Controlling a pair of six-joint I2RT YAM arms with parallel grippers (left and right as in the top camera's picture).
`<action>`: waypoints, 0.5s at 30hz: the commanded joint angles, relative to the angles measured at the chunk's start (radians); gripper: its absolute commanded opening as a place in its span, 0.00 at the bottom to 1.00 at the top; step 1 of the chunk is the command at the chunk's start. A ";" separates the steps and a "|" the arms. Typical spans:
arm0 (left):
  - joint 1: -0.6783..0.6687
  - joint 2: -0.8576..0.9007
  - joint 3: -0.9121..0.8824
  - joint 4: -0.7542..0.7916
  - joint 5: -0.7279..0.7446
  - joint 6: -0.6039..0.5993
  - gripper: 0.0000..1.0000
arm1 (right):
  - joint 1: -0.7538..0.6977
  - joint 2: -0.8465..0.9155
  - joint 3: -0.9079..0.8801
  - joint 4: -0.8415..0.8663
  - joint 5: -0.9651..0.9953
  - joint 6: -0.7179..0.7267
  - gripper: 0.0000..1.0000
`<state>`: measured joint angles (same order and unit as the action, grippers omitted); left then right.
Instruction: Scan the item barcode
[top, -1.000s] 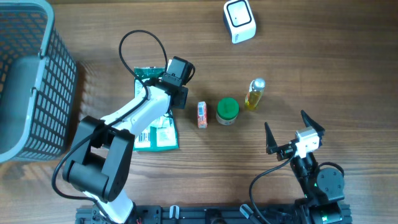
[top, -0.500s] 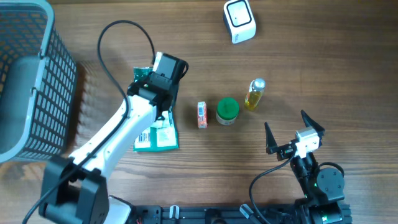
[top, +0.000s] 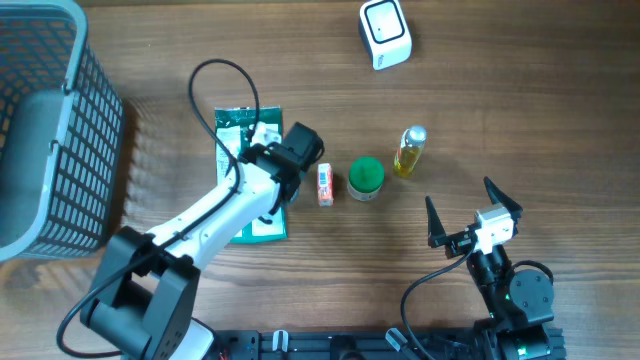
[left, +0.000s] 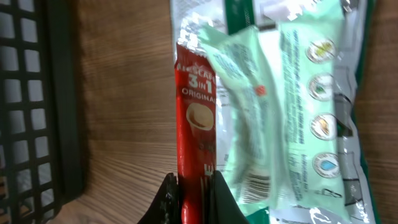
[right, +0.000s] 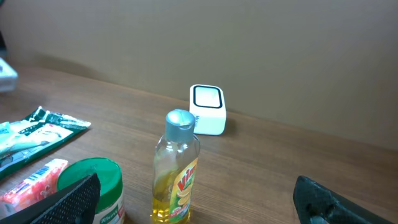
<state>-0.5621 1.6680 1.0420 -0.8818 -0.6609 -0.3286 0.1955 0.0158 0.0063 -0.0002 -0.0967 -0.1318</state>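
Wood-grain table (top: 560, 120) with white scanner (top: 385, 33), plain tan wall (right: 249, 37) behind

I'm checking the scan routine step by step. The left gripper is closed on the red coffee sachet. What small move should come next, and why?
Probably open the left gripper to let the sachet go. It is shut on the red sachet, which is held up above the green packet. The white scanner stands well across the table.
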 joint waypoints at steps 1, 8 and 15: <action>-0.030 0.015 -0.021 0.034 -0.005 -0.024 0.04 | -0.001 -0.005 -0.001 0.005 0.002 0.002 1.00; -0.034 0.015 -0.021 0.127 0.164 -0.024 0.04 | -0.001 -0.005 -0.001 0.005 0.002 0.001 1.00; -0.021 0.003 -0.011 0.165 0.200 -0.034 0.06 | -0.001 -0.005 -0.001 0.005 0.002 0.001 0.99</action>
<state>-0.5919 1.6760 1.0256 -0.7292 -0.4789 -0.3367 0.1955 0.0158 0.0063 -0.0002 -0.0971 -0.1318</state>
